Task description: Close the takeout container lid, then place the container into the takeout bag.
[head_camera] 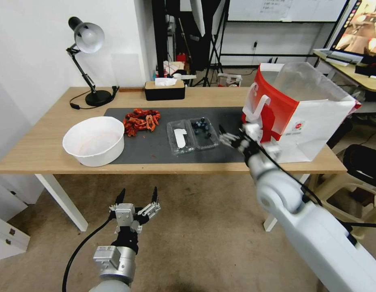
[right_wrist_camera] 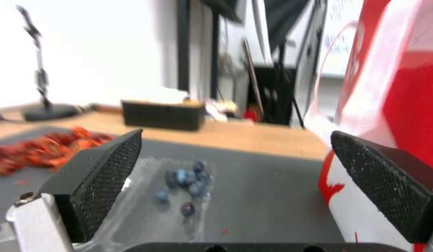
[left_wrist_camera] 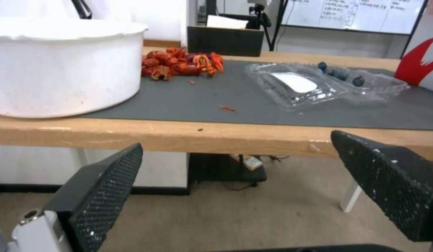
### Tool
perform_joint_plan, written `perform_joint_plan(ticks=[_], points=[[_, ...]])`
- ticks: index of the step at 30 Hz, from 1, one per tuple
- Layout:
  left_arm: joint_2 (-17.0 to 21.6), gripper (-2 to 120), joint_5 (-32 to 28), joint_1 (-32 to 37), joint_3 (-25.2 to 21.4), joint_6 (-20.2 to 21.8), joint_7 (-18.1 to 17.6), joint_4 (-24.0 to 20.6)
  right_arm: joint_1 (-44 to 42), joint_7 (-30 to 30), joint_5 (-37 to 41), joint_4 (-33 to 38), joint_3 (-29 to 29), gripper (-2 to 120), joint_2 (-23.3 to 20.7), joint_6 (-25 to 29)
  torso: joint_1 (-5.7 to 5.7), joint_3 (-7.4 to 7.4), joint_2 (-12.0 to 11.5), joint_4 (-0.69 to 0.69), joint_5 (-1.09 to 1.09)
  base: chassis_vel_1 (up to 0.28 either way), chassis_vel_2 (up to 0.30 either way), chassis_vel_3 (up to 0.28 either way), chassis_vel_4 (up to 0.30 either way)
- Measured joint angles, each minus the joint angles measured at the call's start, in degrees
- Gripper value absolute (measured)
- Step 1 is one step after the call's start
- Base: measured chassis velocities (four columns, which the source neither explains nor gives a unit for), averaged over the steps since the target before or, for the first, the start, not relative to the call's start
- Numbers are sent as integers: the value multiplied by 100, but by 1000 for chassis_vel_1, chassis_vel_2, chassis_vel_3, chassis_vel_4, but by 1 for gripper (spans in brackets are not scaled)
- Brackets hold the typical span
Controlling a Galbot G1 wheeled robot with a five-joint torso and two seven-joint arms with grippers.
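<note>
The takeout container (head_camera: 192,136) lies open and flat on the dark mat (head_camera: 155,148), blueberries (head_camera: 201,125) in its right half. Its lid (head_camera: 180,138), the left half, carries a white sticker. From the left wrist the container (left_wrist_camera: 326,84) shows across the table edge; the right wrist view has the blueberries (right_wrist_camera: 186,182) just ahead of the fingers. My right gripper (head_camera: 224,136) hovers open beside the container's right edge, holding nothing. The takeout bag (head_camera: 301,113) stands upright and open at the table's right end, red panel (right_wrist_camera: 407,105) close by. My left gripper (head_camera: 137,197) waits open below the table's front edge.
A big white bowl (head_camera: 94,140) stands at the front left of the table, with a pile of red crayfish shells (head_camera: 141,120) to its right. A desk lamp (head_camera: 88,61) and a black tissue box (head_camera: 164,90) line the back edge. A chair (head_camera: 364,170) sits right of the table.
</note>
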Motion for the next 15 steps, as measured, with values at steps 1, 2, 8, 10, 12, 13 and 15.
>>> perform_joint_plan(ticks=[1,2,8,10,12,13,15], points=[[0,100,0,0,0,0,0,0,0,0,0,0,0,100,0,0,0,0,0,0,0,0,0,0,0],[10,100,-8,-9,11,0,-1,4,-337,-174,-98,60,173,100,-11,375,0,1,0,1,2,0,0,0,0],[49,100,-27,-50,84,0,-4,9,-1810,-699,-603,348,844,100,172,1530,0,0,0,0,0,0,0,0,0],[62,100,-33,-56,99,0,-7,9,-2116,-796,-727,384,1059,100,301,1748,0,1,0,1,1,0,0,0,0],[74,100,-53,-64,127,0,-11,9,-2435,-897,-803,435,1295,100,464,1936,0,1,0,0,-1,0,0,0,0],[74,100,-53,-64,127,0,-11,9,-2435,-897,-803,435,1295,100,464,1936,0,1,0,0,-1,0,0,0,0],[97,100,-94,-79,165,0,-15,9,-2951,-1082,-858,482,1566,100,707,2198,-1,1,0,1,0,0,0,0,0]])
